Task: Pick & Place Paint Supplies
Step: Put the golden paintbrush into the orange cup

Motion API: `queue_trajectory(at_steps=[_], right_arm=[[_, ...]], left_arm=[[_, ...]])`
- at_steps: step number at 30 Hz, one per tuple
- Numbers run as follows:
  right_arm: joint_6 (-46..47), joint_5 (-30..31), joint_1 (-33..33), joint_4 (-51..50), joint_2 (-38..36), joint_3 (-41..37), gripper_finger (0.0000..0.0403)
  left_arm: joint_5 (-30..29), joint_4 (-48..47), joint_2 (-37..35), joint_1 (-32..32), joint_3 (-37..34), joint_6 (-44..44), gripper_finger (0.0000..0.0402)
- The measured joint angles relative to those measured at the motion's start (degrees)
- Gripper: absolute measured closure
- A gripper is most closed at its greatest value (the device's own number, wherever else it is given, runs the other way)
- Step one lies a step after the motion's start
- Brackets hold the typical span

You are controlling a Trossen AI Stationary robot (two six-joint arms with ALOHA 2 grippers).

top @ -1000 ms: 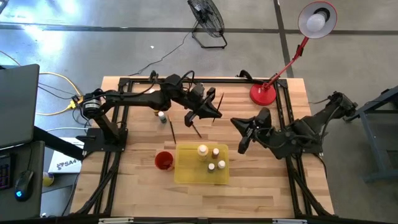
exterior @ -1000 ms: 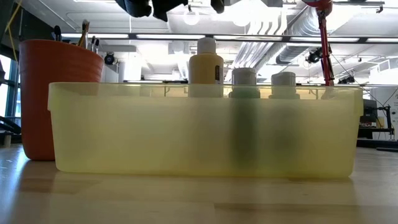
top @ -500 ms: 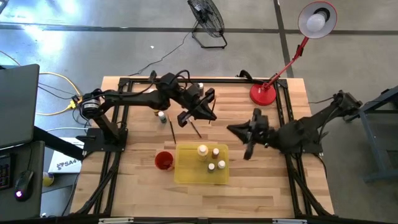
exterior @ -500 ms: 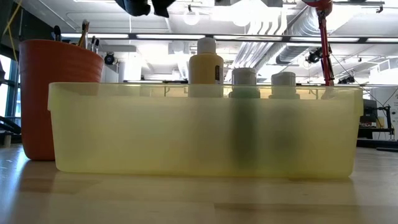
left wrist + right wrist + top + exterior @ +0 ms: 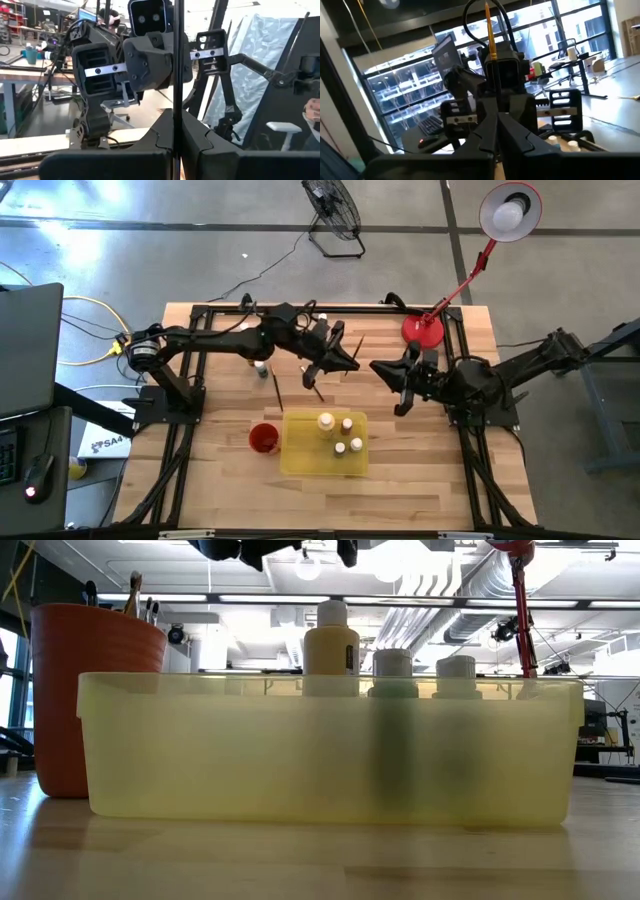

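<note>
Wood table (image 5: 420,470) was cluttered; my left gripper (image 5: 338,364) pinched a light, stiff paintbrush (image 5: 174,75) mid-handle, right gripper (image 5: 388,372) clenched, apparently empty.

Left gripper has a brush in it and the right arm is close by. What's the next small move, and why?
Probably swing the left gripper toward the right gripper. It is shut on a thin paintbrush, and the shut right gripper faces it closely, so moving closer lets that one open and take the brush.
</note>
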Motion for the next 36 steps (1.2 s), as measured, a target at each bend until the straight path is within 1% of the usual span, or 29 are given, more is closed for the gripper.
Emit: queue_trajectory(at_steps=[3,5,8,10,14,17,21,34,36], right_arm=[[-1.0,0.0,-0.3,0.1,0.1,0.0,0.038],[-1.1,0.4,-0.3,0.2,0.1,0.0,0.0358],[-1.5,0.3,-0.8,0.1,0.1,0.0,0.0314],[-1.5,0.1,-1.3,0.1,0.2,0.0,0.0287],[-1.5,-1.6,-2.3,-0.1,1.0,0.0,0.0254],[-1.5,-2.0,-2.6,-0.2,1.4,0.0,0.0247],[-1.8,-4.0,-2.6,-0.1,1.4,0.0,0.0248],[-1.2,-4.2,-3.7,-0.6,1.4,0.0,0.025],[-1.2,-5.1,-4.1,-0.6,1.4,0.0,0.025]], left_arm=[[-0.8,-0.5,0.0,-0.2,0.0,0.0,0.0398],[-0.9,-0.4,0.0,-0.2,0.0,0.0,0.0398],[-1.2,-0.4,0.2,-0.8,0.0,0.0,0.0398],[-2.5,-0.5,0.5,-1.5,0.0,0.1,0.0398],[-5.6,-0.7,0.5,-2.6,0.0,1.5,0.0398],[-7.6,-1.2,0.5,-3.2,0.0,2.8,0.0398],[-8.9,-2.1,0.5,-3.2,0.0,2.6,0.0398],[-10.1,-2.1,0.5,-4.0,0.0,2.5,0.0398],[-10.2,-2.1,0.5,-4.6,0.0,2.5,0.0398]])
